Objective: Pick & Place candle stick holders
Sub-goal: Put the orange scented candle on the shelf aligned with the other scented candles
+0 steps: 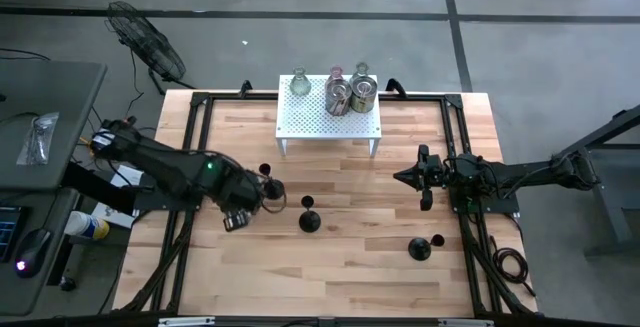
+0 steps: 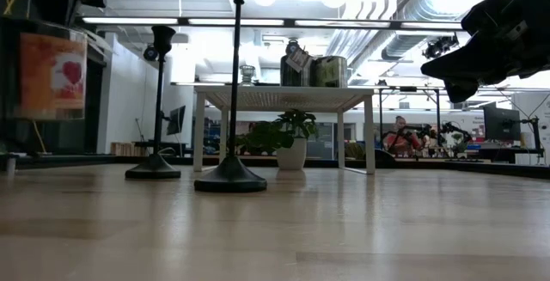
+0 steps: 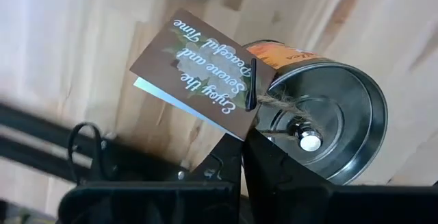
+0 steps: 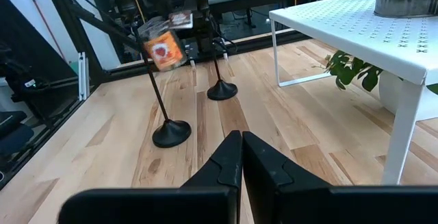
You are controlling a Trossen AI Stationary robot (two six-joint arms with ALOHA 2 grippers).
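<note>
A silvery tin candle holder [image 3: 335, 107] with an orange label and a brown card tag [image 3: 198, 66] hangs under my left gripper [image 3: 246, 140], which is shut above the table's left middle [image 1: 243, 209]. The right wrist view shows the tin [image 4: 163, 49] in the air, tilted. Three black candle stick holders stand on their round bases on the table [image 1: 270, 182], [image 1: 310, 219], [image 1: 420, 248]. My right gripper [image 1: 402, 177] hovers shut at the right, touching nothing. My left gripper comes from above, pointing down, and is shut at the lid of the tin, where the twine [image 3: 274, 104] runs from the tag to the lid's knob [image 3: 309, 142]. The fingers hide the exact spot. The tin hangs tilted below them, clear of the table.
A white perforated rack [image 1: 330, 127] stands at the far middle with clear glass holders [image 1: 300, 84] and two tins [image 1: 352, 95] on top. Bare wood lies along the table's near edge [image 1: 320, 287]. A black frame runs round the table's edges [image 1: 190, 147].
</note>
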